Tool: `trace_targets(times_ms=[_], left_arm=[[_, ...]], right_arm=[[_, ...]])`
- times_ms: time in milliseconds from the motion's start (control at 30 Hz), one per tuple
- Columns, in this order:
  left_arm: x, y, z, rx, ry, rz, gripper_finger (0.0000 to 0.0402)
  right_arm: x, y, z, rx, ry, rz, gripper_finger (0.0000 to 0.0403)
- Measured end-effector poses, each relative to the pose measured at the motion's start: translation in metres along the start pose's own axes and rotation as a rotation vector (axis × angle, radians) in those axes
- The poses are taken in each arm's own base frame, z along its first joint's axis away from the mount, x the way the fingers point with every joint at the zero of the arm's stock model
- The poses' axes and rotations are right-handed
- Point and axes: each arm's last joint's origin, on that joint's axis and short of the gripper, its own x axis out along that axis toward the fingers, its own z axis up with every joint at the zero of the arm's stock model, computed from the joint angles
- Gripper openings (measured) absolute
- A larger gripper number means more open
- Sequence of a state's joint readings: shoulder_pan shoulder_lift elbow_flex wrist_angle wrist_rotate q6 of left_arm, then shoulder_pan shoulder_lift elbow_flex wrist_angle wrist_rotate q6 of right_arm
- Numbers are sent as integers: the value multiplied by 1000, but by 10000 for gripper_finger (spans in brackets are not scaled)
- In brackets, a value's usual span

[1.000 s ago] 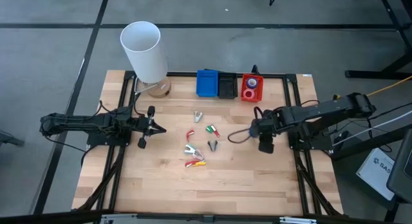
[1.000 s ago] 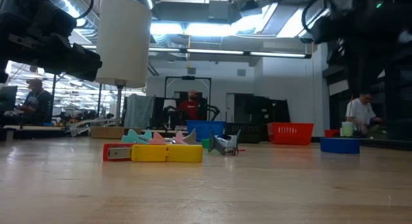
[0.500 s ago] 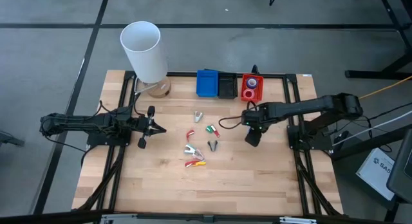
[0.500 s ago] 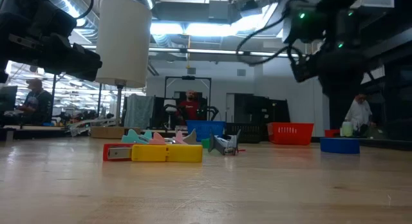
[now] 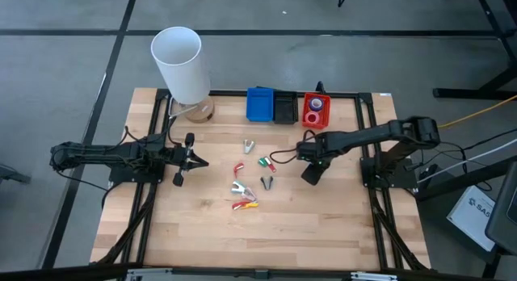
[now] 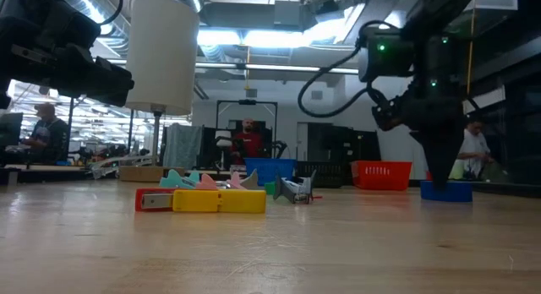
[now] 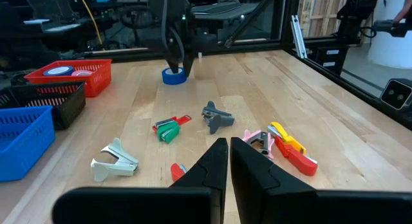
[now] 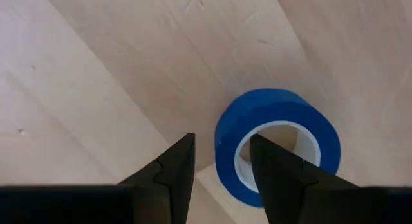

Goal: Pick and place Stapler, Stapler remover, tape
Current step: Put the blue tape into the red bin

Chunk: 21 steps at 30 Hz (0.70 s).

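From above, the right gripper [image 5: 309, 174] is reaching over the wooden table [image 5: 202, 232] just right of the scattered staple removers [image 5: 240, 188], while the left gripper [image 5: 202, 162] is waiting at the table's left side; a red basket [image 5: 316, 110] at the back is holding tape. At table level, the right gripper [image 6: 439, 171] is pointing down at the blue tape roll [image 6: 446, 190] on the table; in the left wrist view, the left gripper's fingers [image 7: 209, 169] are sitting nearly together with nothing between them. In the right wrist view, the right gripper [image 8: 219, 161] is straddling the blue tape roll's [image 8: 277, 143] wall, one finger outside and one in the white core; whether the partly open jaws are pinching it cannot be told.
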<state>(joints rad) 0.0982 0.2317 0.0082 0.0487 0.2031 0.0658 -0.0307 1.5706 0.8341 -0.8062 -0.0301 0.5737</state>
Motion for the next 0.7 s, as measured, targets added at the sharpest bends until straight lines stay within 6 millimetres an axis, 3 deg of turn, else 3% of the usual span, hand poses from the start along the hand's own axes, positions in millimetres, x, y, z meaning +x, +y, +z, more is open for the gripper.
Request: trace_targets(times_ms=[233,533,700], left_arm=[[0,0,0,0,0,0,15],[0,0,0,0,0,0,15],[0,0,0,0,0,0,15]], right_arm=[[13,1,2,-5,44,-28,142],[12,2,2,-7,44,-28,42],[1,5,6,-23,57,-37,41]])
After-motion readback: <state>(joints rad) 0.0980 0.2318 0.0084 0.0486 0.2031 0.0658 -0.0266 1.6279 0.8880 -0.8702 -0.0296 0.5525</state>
